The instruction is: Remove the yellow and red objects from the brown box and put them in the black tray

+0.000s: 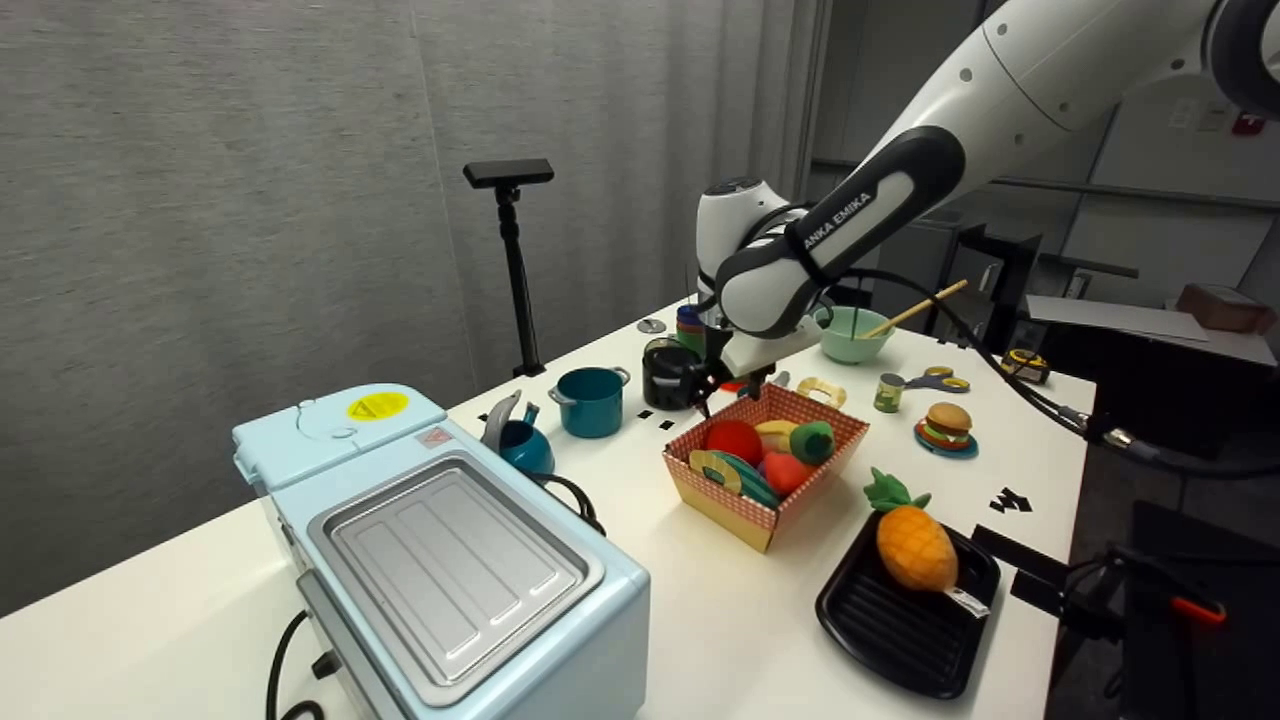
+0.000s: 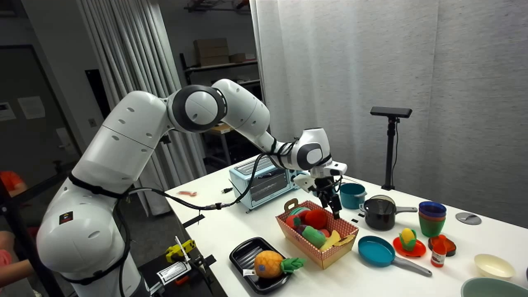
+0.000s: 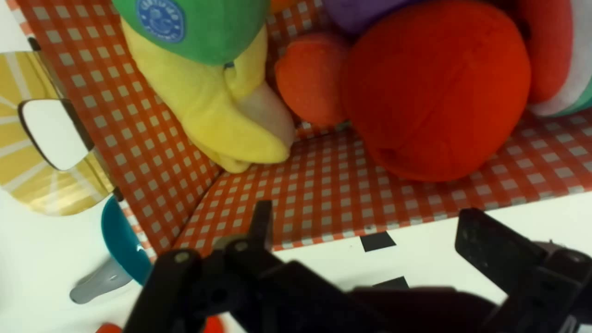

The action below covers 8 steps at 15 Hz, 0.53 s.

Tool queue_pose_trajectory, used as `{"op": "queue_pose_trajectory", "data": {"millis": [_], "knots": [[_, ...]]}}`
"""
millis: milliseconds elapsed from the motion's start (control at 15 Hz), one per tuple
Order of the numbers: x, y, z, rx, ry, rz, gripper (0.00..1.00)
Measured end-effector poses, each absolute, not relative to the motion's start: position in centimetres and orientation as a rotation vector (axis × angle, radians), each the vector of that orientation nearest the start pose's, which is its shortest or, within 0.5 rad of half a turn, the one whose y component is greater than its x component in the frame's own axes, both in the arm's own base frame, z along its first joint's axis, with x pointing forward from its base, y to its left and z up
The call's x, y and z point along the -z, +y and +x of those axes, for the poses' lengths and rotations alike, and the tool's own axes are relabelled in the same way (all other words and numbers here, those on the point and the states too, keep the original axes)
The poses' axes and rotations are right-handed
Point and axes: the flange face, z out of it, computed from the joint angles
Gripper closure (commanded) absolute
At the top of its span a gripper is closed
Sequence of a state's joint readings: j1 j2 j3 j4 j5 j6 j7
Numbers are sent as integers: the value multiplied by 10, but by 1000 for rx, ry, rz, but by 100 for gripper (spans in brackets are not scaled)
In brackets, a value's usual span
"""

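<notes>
The plain red toy fruit (image 1: pixel 735 442) lies in the brown box, among other toys. It also shows in an exterior view (image 2: pixel 316 218) and large in the wrist view (image 3: pixel 437 92). The brown box (image 1: pixel 722 508) has tan outer walls and red-checked lining (image 3: pixel 323 199). The orange-yellow toy fruit, a pineapple with green leaves (image 1: pixel 915 550), lies in the black tray (image 2: pixel 243 252), leaves over the rim. My gripper (image 3: pixel 365 217) is open and empty. It hangs over the box's edge beside the red fruit, apart from it. It shows in an exterior view (image 2: pixel 332 205).
The box also holds a yellow banana (image 3: pixel 208 111), a green piece (image 3: pixel 199 23), a watermelon slice and smaller red pieces. A pale blue oven (image 1: pixel 470 560), a teal pot (image 1: pixel 590 402), a dark pot (image 2: pixel 380 212) and a blue pan (image 2: pixel 376 251) stand around it.
</notes>
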State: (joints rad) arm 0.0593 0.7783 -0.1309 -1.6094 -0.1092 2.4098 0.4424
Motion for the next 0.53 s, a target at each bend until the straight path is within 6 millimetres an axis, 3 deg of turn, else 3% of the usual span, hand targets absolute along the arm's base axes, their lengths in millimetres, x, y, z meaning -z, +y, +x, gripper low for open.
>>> {"op": "queue_pose_trajectory", "data": {"millis": [533], "knots": [[-180, -31, 691, 82, 584, -3244, 0]]}}
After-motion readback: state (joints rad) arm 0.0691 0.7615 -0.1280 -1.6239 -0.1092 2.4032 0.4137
